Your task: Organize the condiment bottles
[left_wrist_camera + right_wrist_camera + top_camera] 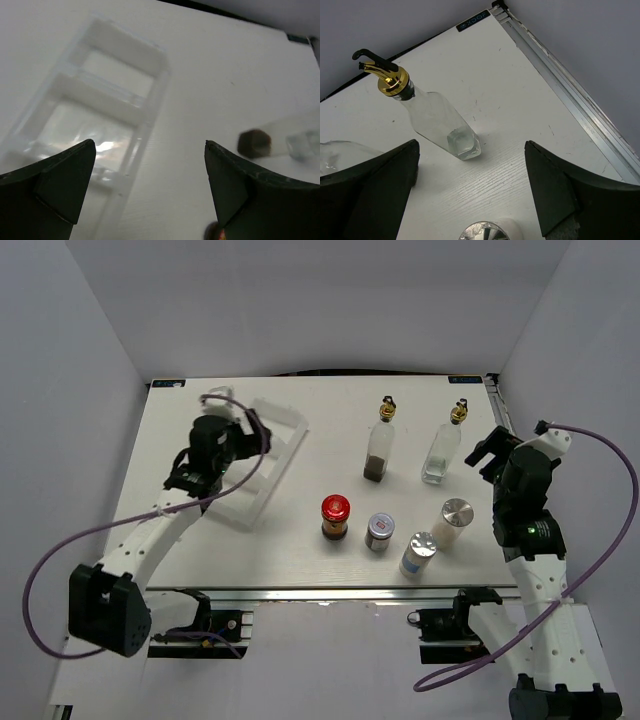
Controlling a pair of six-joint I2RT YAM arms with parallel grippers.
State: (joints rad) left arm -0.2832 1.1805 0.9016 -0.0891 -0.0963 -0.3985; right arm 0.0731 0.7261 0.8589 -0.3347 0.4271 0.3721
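Over at 10 o'clock on the white surface (330,410) lies the white stepped plastic tray (268,455). It sits a bit slanted and holds nothing. All six bottles stand apart from it, on the other half.

The tall glass bottle with dark stuff inside and a gold pourer (379,445) stands at 12 o'clock. The tall see-through glass bottle with a gold pourer (442,447) stands at 1 o'clock. Nearer the arms, around 5 o'clock, sit the red-capped jar (335,518), the small silver-lidded jar (380,532) and the two silver-topped white shakers (454,518). They look like they are waiting to go onto the tray's steps, so I think the job has hardly begun.

The left arm bends forward, and the left end effector (150,150) hangs above the tray, tipped down at it. Its fingers are spread wide with nothing between them.

The right arm reaches up toward 1 o'clock. The right end effector (471,150) is spread wide too and holds nothing. It faces the see-through bottle, near it but not touching. My guess is that the dark-filled bottle gets picked first.
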